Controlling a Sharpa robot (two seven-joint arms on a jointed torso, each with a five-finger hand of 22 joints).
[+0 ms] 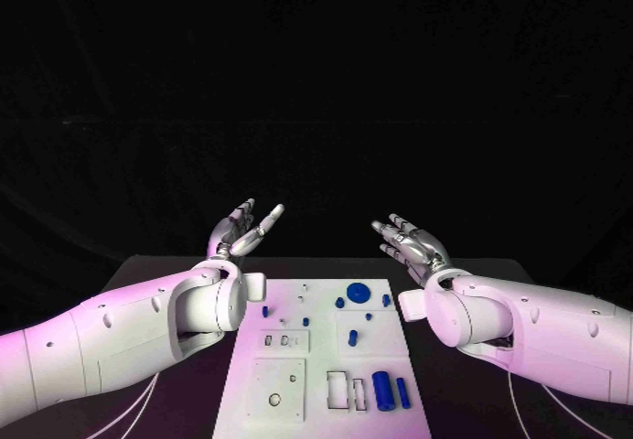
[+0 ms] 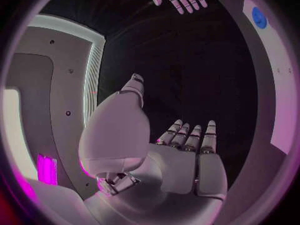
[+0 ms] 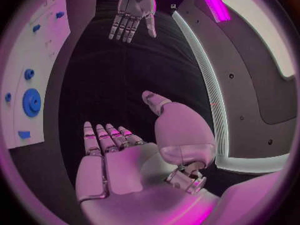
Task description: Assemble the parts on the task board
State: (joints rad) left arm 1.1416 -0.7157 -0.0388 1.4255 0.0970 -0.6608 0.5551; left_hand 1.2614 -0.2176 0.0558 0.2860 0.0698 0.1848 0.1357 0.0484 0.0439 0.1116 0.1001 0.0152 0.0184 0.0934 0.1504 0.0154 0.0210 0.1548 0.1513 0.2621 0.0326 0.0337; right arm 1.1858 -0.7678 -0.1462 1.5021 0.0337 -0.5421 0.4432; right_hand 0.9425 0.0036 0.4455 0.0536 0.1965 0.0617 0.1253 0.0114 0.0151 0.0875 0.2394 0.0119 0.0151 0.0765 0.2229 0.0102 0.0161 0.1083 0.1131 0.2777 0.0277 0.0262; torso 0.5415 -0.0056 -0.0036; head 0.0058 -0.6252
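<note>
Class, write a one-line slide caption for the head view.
Both robot hands, left robot hand and right robot hand, raised open beyond the white task board with its blue parts.

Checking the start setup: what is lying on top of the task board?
Small blue parts lie on the task board: a round gear, cylinders, small pegs. Nothing covers it; both hands hover beyond.
</note>
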